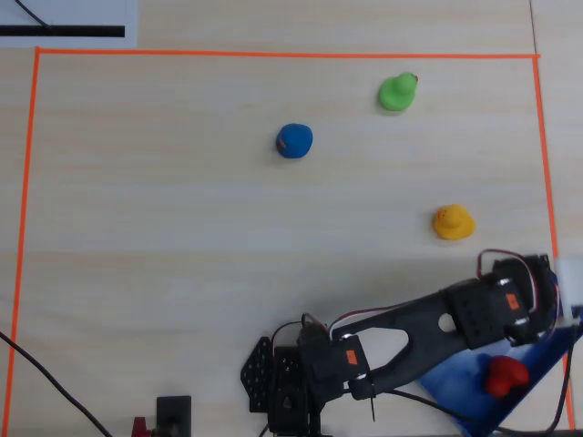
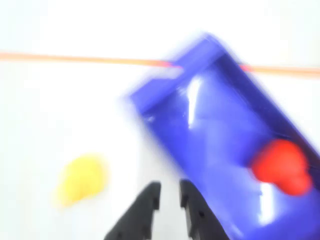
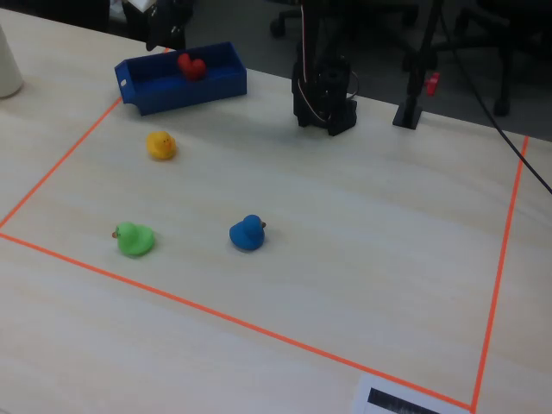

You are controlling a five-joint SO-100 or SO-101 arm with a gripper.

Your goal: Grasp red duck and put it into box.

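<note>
Black two-finger gripper (image 2: 170, 196): fingers nearly together with a narrow gap, nothing between them, off the box's rim in the blurred wrist view. Small glossy red rubber duck (image 2: 282, 166) lies inside the shiny dark-blue open-top box (image 2: 220, 115), which sits at a corner of the taped tabletop area. Placement looks done; only arm withdrawal seems left. Yellow duck (image 3: 160, 145) sits nearby.

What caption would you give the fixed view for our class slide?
Red duck lies inside the blue box; yellow, green and blue ducks wait on the table.
</note>
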